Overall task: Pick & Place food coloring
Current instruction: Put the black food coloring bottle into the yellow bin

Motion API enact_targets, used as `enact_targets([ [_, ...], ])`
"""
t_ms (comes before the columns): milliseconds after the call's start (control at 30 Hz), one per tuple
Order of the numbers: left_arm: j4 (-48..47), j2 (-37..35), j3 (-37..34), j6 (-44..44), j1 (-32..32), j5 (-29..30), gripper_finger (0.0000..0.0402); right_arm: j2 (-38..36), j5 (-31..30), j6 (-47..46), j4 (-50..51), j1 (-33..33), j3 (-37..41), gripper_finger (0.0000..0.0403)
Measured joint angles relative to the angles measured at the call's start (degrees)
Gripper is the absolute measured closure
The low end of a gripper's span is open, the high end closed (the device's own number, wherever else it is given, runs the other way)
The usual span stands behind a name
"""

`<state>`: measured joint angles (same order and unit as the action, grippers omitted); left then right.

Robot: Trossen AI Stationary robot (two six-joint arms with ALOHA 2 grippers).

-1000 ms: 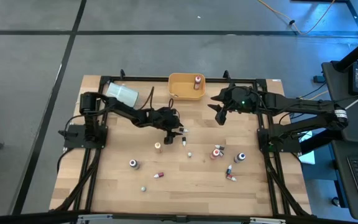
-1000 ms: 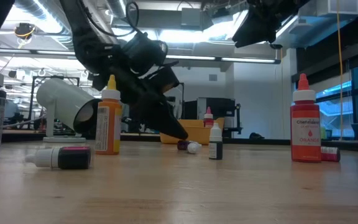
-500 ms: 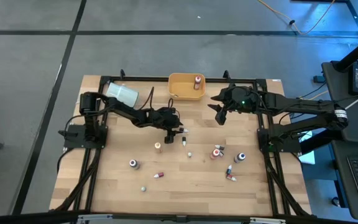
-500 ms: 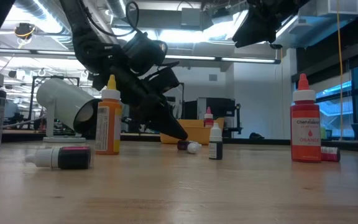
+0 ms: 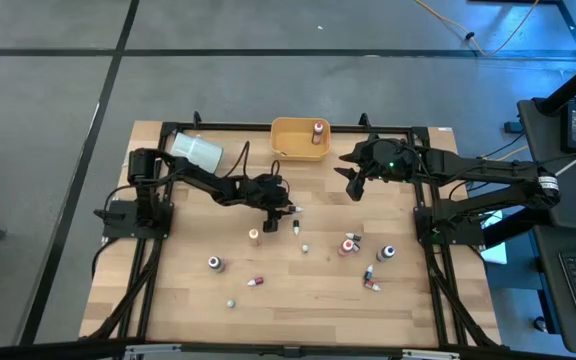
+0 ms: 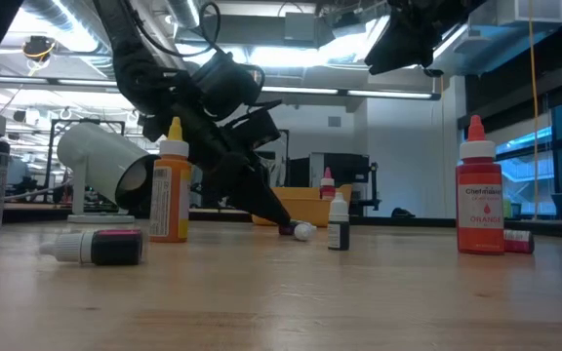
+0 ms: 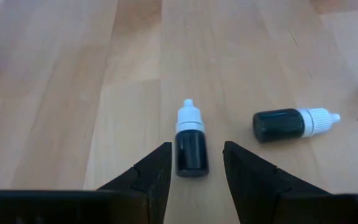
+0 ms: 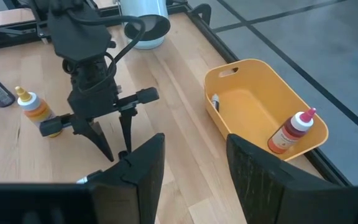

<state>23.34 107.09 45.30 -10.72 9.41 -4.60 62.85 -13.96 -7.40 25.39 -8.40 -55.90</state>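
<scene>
Small dropper bottles are scattered over the wooden table: an orange one [image 5: 254, 236], a dark one [image 5: 214, 263], red ones [image 5: 349, 243] and others. My left gripper [image 7: 196, 149] is open and slants down at mid-table [image 5: 280, 207]. Its fingers stand on either side of a small dark bottle with a white cap [image 7: 191, 146] without touching it. A second dark bottle [image 7: 291, 123] lies on its side just beyond. My right gripper [image 8: 194, 162] is open and empty, held above the table [image 5: 353, 185] right of the orange bin. One red bottle [image 5: 318, 129] stands in that bin.
The orange bin [image 5: 286, 146] sits at the far edge in the middle. A white cup [image 5: 196, 150] lies on its side at the far left. A tall orange bottle [image 6: 171, 185] and a red one [image 6: 479, 195] stand upright. Bare wood lies along the near edge.
My left gripper has dipped a little lower toward the small dark bottles, its fingers still apart. The bottles and my right arm have kept still.
</scene>
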Motion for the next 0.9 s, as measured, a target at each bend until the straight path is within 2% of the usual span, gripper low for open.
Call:
enact_targets([
  [500,3.6,4.1,0.1,1.5,-0.9,2.5,0.0271,0.0,0.0,0.0,-0.1,0.0,0.0,0.0228],
  [900,4.0,2.8,-0.1,2.3,-0.9,3.8,0.0331,0.0,0.0,0.0,0.2,0.0,0.0,0.0228],
])
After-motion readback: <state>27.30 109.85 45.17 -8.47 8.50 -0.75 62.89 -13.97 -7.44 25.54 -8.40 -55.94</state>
